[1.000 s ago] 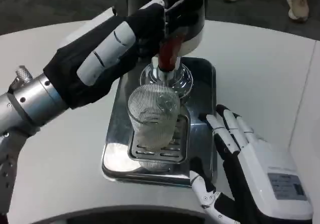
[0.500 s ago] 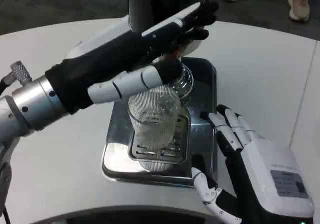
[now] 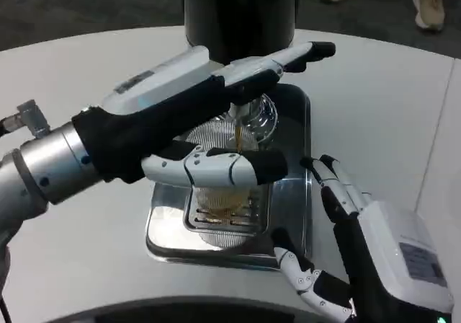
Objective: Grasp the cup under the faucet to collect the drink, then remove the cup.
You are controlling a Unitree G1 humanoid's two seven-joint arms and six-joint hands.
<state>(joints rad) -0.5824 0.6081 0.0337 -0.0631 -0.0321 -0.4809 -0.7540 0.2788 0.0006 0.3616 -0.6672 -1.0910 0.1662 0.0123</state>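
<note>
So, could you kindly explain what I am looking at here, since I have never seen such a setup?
This is a humanoid robot seen from a camera on its own head, looking down at a white table. The silver arms are its own. A ribbed glass cup stands on a metal drip tray under a faucet, and a thin amber stream is pouring into it. The left hand reaches over the cup, with one finger lying across its front; whether it actually grips the cup is unclear. The right hand waits open beside the tray.
</note>
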